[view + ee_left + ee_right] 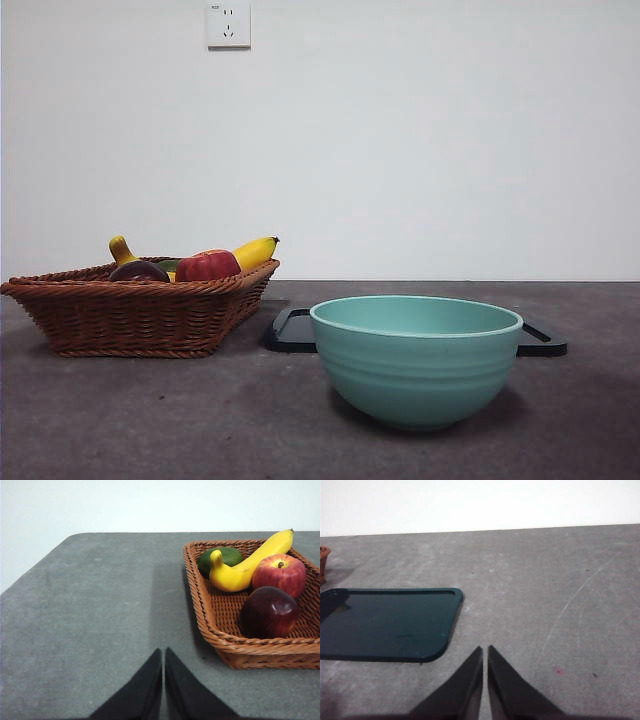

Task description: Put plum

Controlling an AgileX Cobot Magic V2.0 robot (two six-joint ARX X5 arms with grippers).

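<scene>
Since the plum (269,611) sits in the wicker basket (200,600), touching the red apple (279,573) w/ the banana (245,565) behind, left gripper (163,656) should go for it. Its jaws are closed, as are the right gripper (485,655) jaws. Open wide first, approx. from above, clear of apple & rim.

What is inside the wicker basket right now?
The basket holds the dark plum, a red apple, a yellow banana and a green fruit partly hidden behind the banana. Anything beneath the fruit cannot be seen.
</scene>
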